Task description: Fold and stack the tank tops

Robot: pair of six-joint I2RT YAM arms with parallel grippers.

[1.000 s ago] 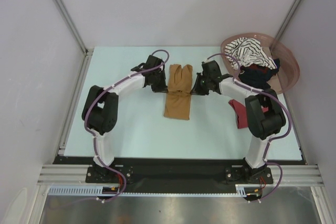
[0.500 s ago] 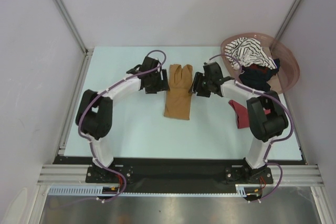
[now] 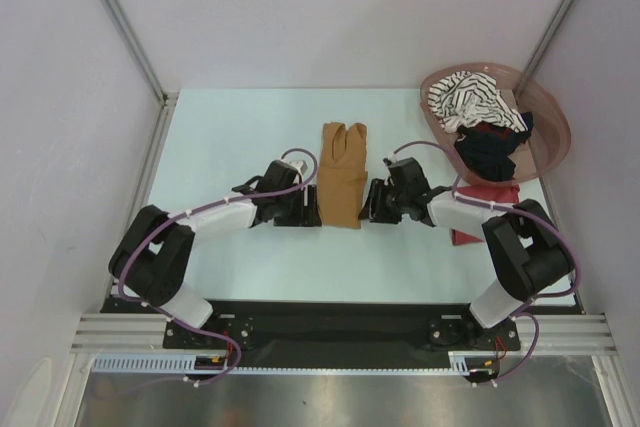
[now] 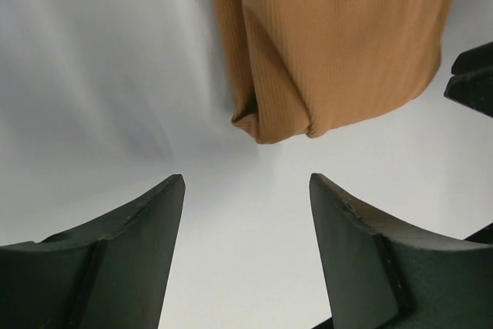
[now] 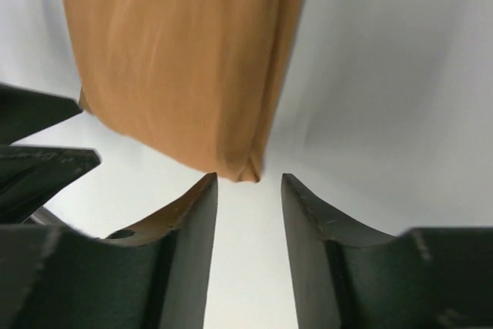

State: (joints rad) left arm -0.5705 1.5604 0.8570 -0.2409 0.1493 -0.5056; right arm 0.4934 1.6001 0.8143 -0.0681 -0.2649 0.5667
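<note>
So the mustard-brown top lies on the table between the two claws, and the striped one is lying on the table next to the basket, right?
Not quite. The top view shows the striped tank top inside the basket, not on the table beside it. The mustard-brown tank top does lie on the table between the left gripper and the right gripper.

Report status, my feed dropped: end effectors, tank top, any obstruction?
Left end effector open, empty. Right end effector open, empty. Mustard-brown tank top folded narrow, flat between them, near hem just ahead of both. Nothing in the way.
</note>
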